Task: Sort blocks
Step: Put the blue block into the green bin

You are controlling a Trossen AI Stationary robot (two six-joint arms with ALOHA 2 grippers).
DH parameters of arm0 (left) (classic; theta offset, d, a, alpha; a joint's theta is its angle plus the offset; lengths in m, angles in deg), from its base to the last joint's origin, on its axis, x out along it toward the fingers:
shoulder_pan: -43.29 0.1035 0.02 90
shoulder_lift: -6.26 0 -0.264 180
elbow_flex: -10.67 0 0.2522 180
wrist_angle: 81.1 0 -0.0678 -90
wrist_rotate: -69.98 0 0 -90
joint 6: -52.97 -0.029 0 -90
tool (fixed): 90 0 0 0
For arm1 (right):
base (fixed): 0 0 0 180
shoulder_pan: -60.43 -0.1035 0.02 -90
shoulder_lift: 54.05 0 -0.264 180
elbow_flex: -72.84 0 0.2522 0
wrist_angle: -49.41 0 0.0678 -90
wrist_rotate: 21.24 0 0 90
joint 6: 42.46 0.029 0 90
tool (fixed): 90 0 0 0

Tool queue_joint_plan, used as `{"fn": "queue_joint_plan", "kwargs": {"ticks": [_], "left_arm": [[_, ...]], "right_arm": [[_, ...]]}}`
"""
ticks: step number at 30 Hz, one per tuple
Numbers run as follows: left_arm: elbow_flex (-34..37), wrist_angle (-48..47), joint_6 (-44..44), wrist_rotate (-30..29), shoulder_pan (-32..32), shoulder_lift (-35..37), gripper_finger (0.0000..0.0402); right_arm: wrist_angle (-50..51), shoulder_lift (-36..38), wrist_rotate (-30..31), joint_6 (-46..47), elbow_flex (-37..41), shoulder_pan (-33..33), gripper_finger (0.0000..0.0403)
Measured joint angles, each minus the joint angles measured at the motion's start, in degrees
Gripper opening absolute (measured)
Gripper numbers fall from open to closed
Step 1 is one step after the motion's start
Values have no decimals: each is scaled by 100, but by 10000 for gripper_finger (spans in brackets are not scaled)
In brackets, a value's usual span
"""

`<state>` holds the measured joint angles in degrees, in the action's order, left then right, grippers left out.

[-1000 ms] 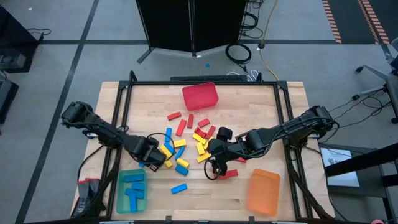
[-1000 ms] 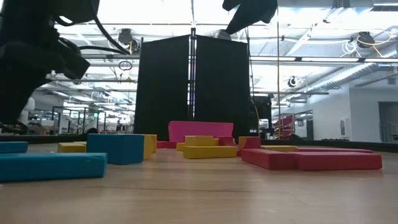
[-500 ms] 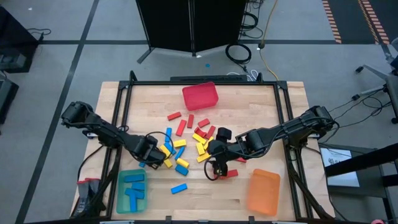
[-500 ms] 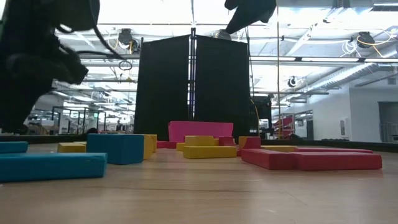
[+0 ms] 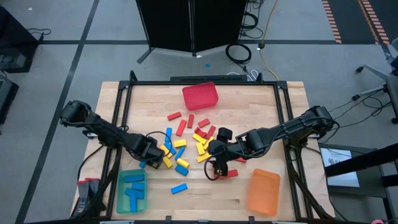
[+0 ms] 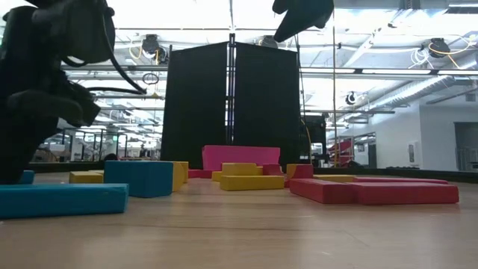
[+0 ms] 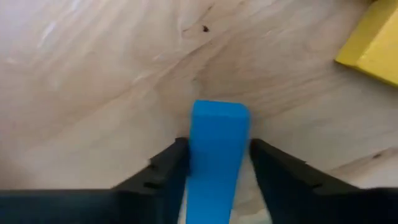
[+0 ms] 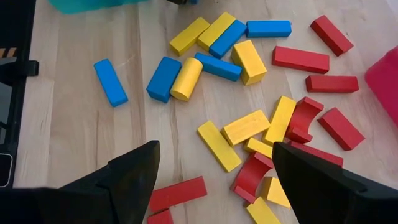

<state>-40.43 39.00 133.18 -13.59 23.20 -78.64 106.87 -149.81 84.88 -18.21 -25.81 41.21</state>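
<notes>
My left gripper point(image 7: 214, 165): It is low over the counter point(image 5: 236, 193), at the near-left edge of the block pile. Its two fingers point(image 7: 163, 168) sit on both sides of one blue block point(image 7: 214, 149) and look pressed against it, so I think I am pinching it.

Blue block: It lies flat on the wood and pokes out in front of my left gripper. A yellow block point(image 7: 373, 46) lies a bit farther ahead and off to one side, not touching.

My right gripper point(image 8: 214, 180): It hangs above the other side of the pile, spread wide, holding nothing.

Pile of blocks point(image 5: 186, 140): Red, yellow and blue ones are mixed up between my two grippers. One blue one point(image 5: 179, 188) lies alone, nearer the front edge.

Teal bin point(image 5: 132, 191): It sits just behind and below my left gripper, close by. Some blue blocks point(image 5: 132, 188) are already in it.

Other bins: The red bin point(image 5: 200, 96) is far ahead of both grippers. The orange bin point(image 5: 263, 191) is near my right gripper.

Step now: I think I am grabbing a blue block to sort it.

How far: Not far, I guess. Most blocks are not sorted yet.

Next move: I need a firm hold, then a lift straight up, then a short trip back to the teal bin to let go.

Watch out: The block could slip or turn if my hold is weak.
</notes>
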Motion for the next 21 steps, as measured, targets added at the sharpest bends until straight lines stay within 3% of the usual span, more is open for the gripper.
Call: {"fn": "queue_joint_plan", "kwargs": {"ticks": [3,9,12,15,21], "left_arm": [[0,7,-9,-25,13,0,103],[-179,-103,-141,-198,19,-42,104],[-481,-185,-310,-782,10,-76,104],[-975,-144,-579,-1397,42,-51,104],[-2068,-848,-1260,-1774,162,59,104]], "right_arm": [[-1,-2,9,11,0,0,306],[37,-2,32,13,0,0,306],[148,-1,161,12,0,0,306],[248,0,195,13,0,0,306],[258,-2,175,13,0,0,306]]}}
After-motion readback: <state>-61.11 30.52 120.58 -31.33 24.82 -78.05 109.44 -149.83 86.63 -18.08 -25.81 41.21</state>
